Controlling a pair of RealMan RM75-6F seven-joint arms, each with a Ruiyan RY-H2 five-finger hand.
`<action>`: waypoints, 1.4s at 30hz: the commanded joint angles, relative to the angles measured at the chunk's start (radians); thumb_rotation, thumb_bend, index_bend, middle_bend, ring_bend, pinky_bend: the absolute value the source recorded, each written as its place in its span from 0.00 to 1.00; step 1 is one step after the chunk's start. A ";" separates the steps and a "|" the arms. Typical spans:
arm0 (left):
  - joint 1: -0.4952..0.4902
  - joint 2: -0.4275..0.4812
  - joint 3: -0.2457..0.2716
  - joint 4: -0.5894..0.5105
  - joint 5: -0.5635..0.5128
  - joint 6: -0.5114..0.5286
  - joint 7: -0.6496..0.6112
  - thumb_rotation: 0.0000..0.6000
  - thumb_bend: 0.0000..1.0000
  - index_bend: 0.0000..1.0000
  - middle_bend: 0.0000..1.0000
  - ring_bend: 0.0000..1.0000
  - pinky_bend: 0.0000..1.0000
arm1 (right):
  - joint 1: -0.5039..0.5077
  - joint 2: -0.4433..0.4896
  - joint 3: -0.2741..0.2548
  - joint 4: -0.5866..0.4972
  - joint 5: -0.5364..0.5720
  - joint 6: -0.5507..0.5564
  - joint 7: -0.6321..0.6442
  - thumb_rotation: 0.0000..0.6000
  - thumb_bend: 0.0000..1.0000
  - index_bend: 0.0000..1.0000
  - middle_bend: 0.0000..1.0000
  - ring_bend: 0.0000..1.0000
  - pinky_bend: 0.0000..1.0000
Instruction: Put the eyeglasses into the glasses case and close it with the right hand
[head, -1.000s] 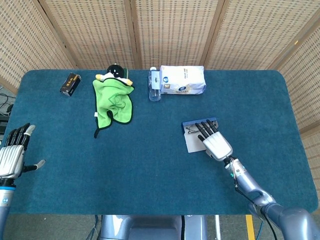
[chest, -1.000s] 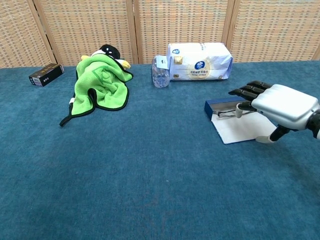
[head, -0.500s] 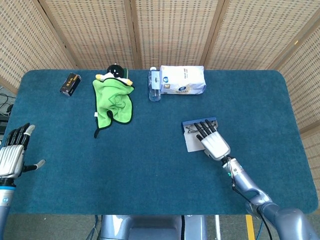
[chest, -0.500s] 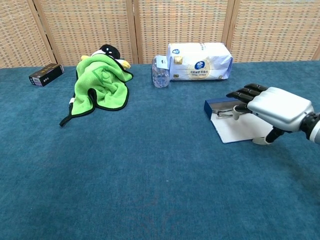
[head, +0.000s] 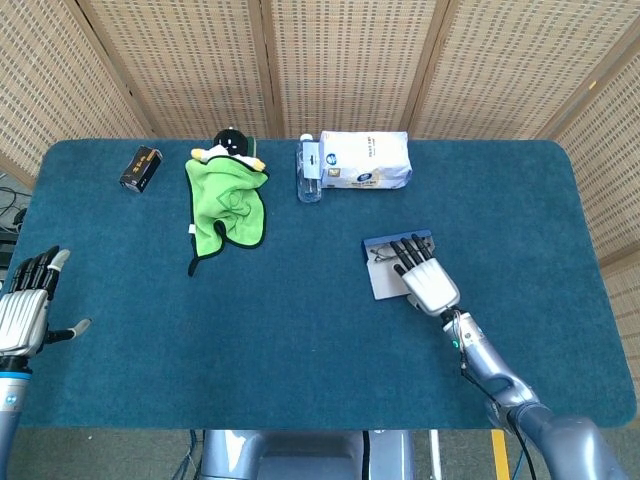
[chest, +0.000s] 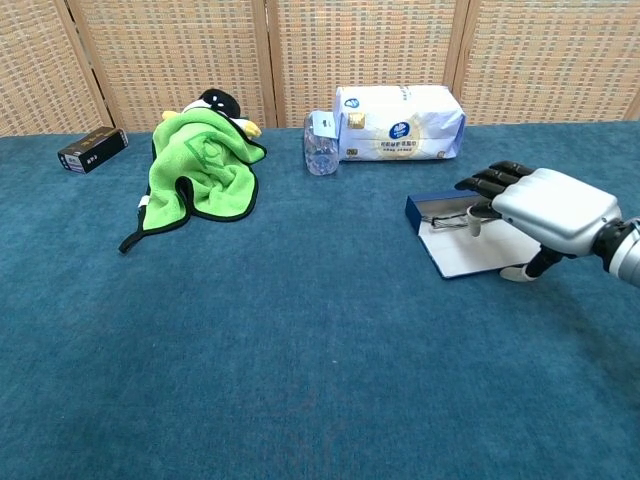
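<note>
The glasses case (head: 379, 246) lies open right of the table's middle, a blue tray with its white lid (head: 385, 284) folded flat toward me. The eyeglasses (chest: 447, 220) lie inside the tray; only thin dark frame parts show. My right hand (head: 428, 279) hovers palm down over the lid and tray, fingers stretched out, fingertips (chest: 486, 184) above the glasses and the thumb down by the lid's near edge. It holds nothing. In the chest view, the right hand (chest: 548, 205) hides the case's right part (chest: 421, 211). My left hand (head: 25, 310) hangs open off the table's left edge.
Along the back stand a tissue pack (head: 366, 160), a lying water bottle (head: 309, 172), a green towel (head: 227, 205) draped over a plush toy (head: 231, 143), and a small black box (head: 141, 168) at the far left.
My right hand has slid a little farther over the case, and the case has shifted slightly away and to the left. The left hand has not moved.
</note>
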 joint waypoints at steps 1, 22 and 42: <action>0.000 0.000 0.000 0.001 -0.002 -0.001 0.001 1.00 0.01 0.00 0.00 0.00 0.00 | 0.009 -0.010 0.023 0.014 0.019 0.000 0.016 1.00 0.36 0.38 0.09 0.00 0.02; -0.002 -0.001 0.000 0.001 -0.002 -0.004 -0.002 1.00 0.01 0.00 0.00 0.00 0.00 | 0.053 -0.042 0.043 0.069 0.051 -0.075 0.016 1.00 0.53 0.55 0.11 0.00 0.02; -0.001 0.000 0.001 0.000 -0.002 -0.003 -0.002 1.00 0.01 0.00 0.00 0.00 0.00 | -0.023 0.212 -0.073 -0.261 -0.084 0.123 -0.037 1.00 0.65 0.65 0.17 0.00 0.03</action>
